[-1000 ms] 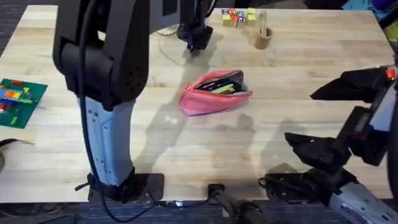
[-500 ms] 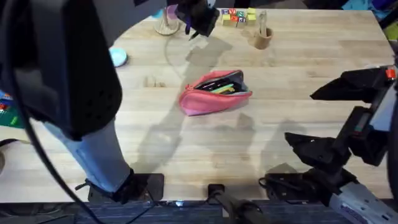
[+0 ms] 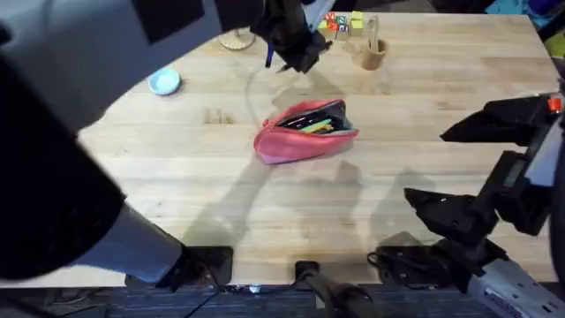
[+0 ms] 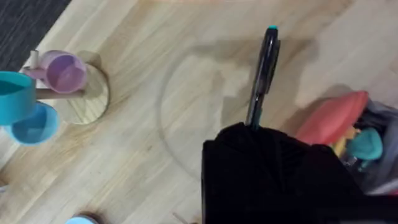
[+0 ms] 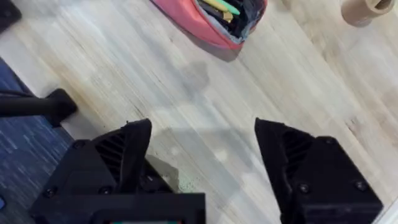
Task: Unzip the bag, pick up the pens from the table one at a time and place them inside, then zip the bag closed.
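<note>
Already gripped, the black pen (image 4: pixel 263 74) sticks out of the left hand (image 3: pixel 296 44), which hangs above the far side of the bench (image 3: pixel 424 115), beyond the open pink pouch (image 3: pixel 305 131). From the hand, the pouch lies back toward the robot's bases and slightly to its right, so the coming move looks like a short carry down and inward to the mouth. The pouch's long axis runs roughly across the bench, while the pen in the left wrist view points away from the pouch at an angle; the judgement is that it needs turning to drop in lengthwise.

The pouch is soft coral fabric, slumped, its zipper gaping on a dark lining; a yellow pen (image 3: pixel 311 126) already rests inside. The held pen is slim, smooth and black with a teal end. The bench is pale joined planks with visible grain.

The right hand (image 5: pixel 199 162) waits high near the robot's side, well apart from the pouch, its black fingers (image 5: pixel 121 155) spread wide and empty. The left arm is clearly nearer.
</note>
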Robot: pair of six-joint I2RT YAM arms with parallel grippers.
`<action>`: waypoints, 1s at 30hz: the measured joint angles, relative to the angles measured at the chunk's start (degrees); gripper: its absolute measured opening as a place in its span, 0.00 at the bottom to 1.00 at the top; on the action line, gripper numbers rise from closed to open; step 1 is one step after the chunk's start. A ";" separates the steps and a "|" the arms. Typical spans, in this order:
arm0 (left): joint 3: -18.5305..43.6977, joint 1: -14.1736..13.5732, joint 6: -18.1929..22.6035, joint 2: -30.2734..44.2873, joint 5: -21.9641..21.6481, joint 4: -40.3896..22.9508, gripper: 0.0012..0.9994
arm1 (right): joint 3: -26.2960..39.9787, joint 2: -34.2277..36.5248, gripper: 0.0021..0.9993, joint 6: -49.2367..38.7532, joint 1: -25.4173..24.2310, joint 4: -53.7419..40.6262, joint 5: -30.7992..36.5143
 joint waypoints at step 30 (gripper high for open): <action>-17.43 -0.85 1.03 -13.48 26.16 -2.23 0.04 | 0.00 0.00 1.00 -0.20 0.00 -0.04 0.00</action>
